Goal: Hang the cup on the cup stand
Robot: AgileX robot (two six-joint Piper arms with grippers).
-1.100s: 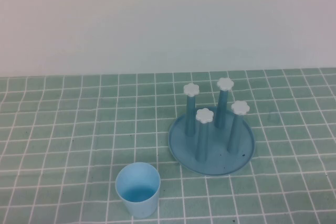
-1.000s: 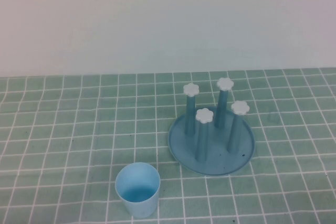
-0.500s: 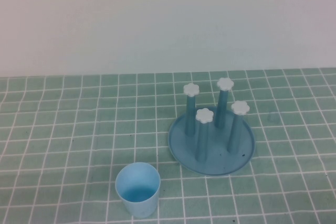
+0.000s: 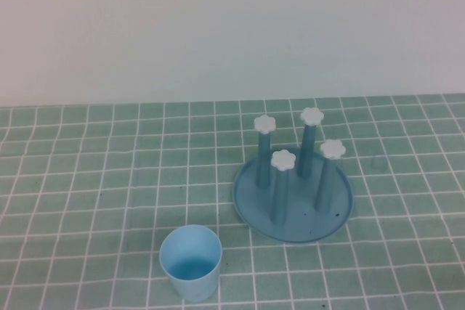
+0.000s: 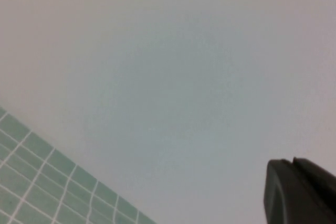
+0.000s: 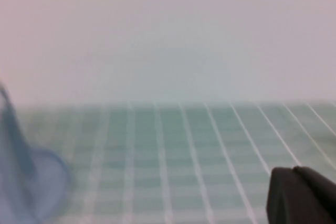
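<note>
Near frame edge, cup wholly in view

Right tool, blurred cup stand

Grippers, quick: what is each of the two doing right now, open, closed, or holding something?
Left gripper: shut, holding nothing, only its dark tip shows in its wrist view.
Right gripper: shut, holding nothing, away from the small light-blue plastic cup.
</note>
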